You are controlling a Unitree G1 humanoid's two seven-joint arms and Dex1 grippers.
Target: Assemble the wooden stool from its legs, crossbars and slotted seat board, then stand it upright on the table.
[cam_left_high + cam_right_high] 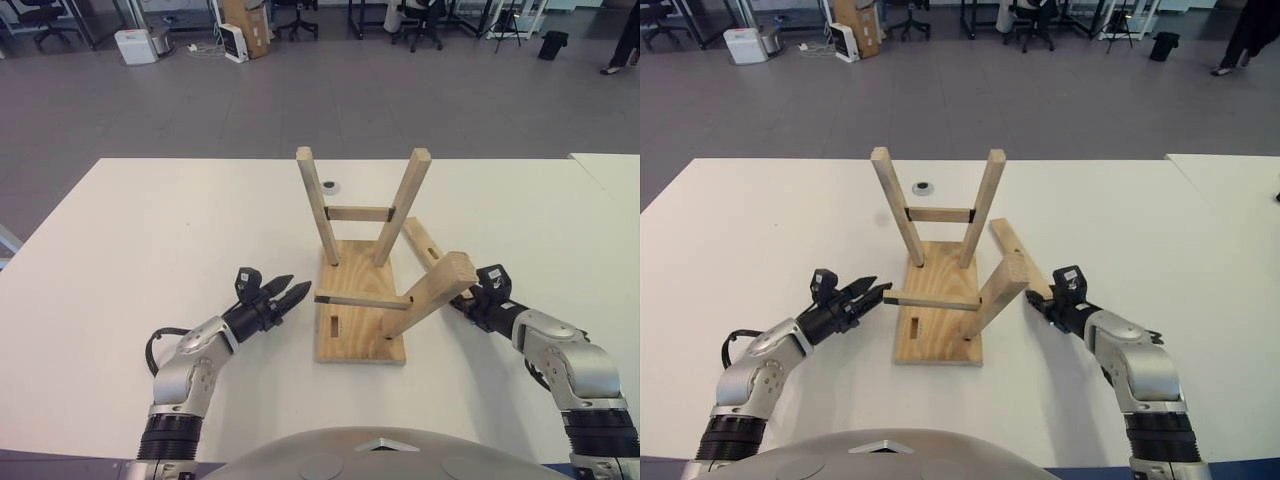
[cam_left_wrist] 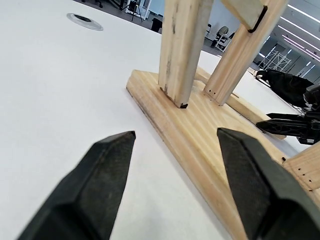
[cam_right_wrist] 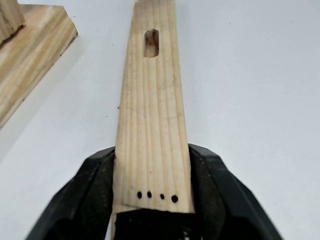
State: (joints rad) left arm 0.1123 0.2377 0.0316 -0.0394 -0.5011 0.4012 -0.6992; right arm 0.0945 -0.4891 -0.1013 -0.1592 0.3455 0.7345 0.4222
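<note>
The slotted seat board [image 1: 352, 345] lies flat on the white table. Two legs [image 1: 318, 205] rise from its far end, joined by a crossbar [image 1: 358, 213]. A third leg [image 1: 430, 295] leans up from its near right corner, with a second crossbar [image 1: 360, 300] jutting to the left. A loose leg [image 1: 425, 240] lies on the table right of the board, and my right gripper [image 3: 152, 150] is shut on its near end. My left gripper [image 1: 295, 290] hovers open just left of the board, fingers [image 2: 105, 165] pointing at its edge.
A small round black grommet [image 1: 330, 184] sits in the tabletop behind the stool. A second white table [image 1: 610, 170] adjoins at the far right. Bare tabletop [image 1: 150, 250] stretches to the left, and office chairs and boxes stand on the floor beyond.
</note>
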